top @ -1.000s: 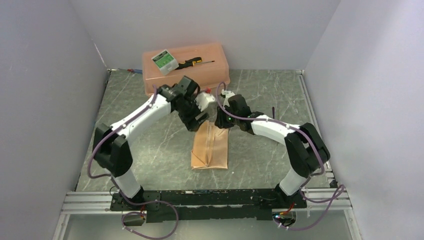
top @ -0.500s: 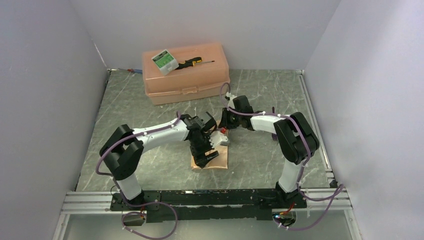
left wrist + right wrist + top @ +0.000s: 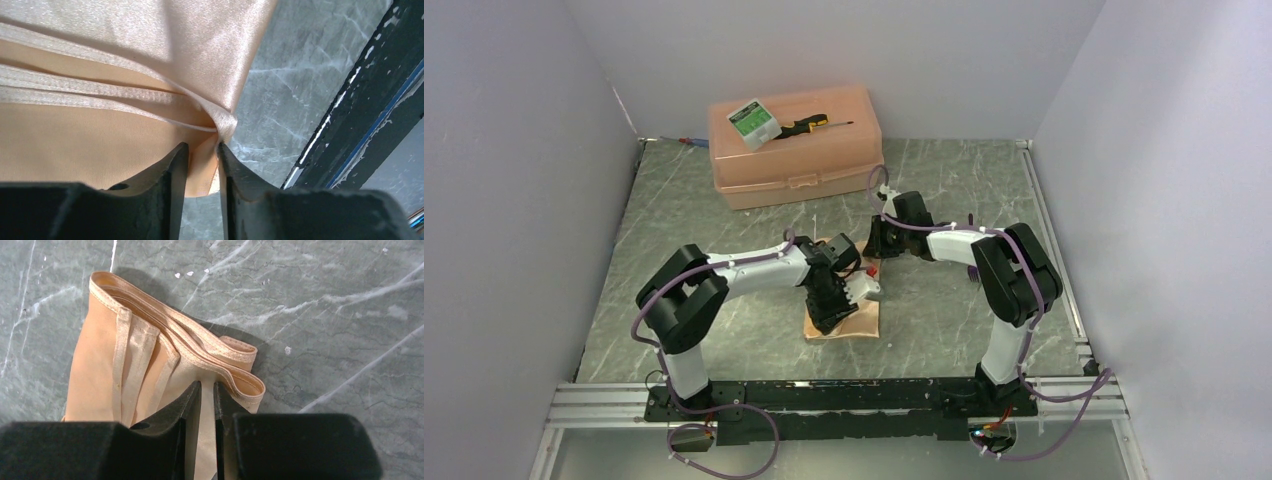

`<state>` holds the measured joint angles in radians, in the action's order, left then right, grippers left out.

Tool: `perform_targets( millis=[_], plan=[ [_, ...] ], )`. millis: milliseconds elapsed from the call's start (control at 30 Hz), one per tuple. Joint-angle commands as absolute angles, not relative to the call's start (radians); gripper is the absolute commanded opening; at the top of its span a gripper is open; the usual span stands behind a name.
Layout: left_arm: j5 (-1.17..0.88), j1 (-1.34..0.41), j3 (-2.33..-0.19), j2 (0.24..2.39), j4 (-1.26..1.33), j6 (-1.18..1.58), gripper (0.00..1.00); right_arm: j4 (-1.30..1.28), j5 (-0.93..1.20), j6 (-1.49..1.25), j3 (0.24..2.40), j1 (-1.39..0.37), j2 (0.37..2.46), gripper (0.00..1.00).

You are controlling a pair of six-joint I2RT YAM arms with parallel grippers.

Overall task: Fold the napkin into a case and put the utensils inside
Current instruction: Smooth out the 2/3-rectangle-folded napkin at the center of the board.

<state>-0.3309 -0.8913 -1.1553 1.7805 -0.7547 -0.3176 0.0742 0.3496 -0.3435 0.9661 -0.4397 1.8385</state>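
My left gripper (image 3: 202, 149) is nearly closed, closing around a corner of the folded napkin (image 3: 90, 145) at its near end, close to the black rail (image 3: 350, 105). My right gripper (image 3: 206, 388) is clamped narrow on a cloth layer at the far end, hemmed folds just beside it. Napkin lies mid-bench (image 3: 714, 210) between both arms, peach box (image 3: 814, 160) well behind it

1. The desk (image 3: 694, 215) is a grey-green marbled slab with pale veins, walled on three sides.
2. The napkin (image 3: 864, 322) lies folded in layers near the desk's middle, towards the near edge, with its hemmed edges stacked at one end.
3. A peach plastic box (image 3: 799, 165) stands at the far side, left of centre, well apart from the napkin.
4. A small red-and-blue thing (image 3: 690, 141), too small to identify, lies in the far left corner.
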Motion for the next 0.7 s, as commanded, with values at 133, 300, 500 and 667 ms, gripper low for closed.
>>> perform_targets(
  millis=[133,300,500,667],
  plan=[
    [-0.407,-0.911,-1.163,1.780,-0.776,-0.303,0.23,0.100,0.320,-0.346,0.952,-0.431,1.832,0.19],
    [-0.397,-0.912,-1.185,1.765,-0.782,-0.294,0.05,0.100,0.315,-0.345,0.942,-0.429,1.829,0.19],
    [-0.437,-0.912,-1.214,1.756,-0.815,-0.320,0.03,0.094,0.300,-0.341,0.931,-0.429,1.827,0.19],
    [-0.499,-0.912,-1.196,1.733,-0.851,-0.372,0.03,0.086,0.284,-0.340,0.927,-0.429,1.827,0.19]
  ],
)
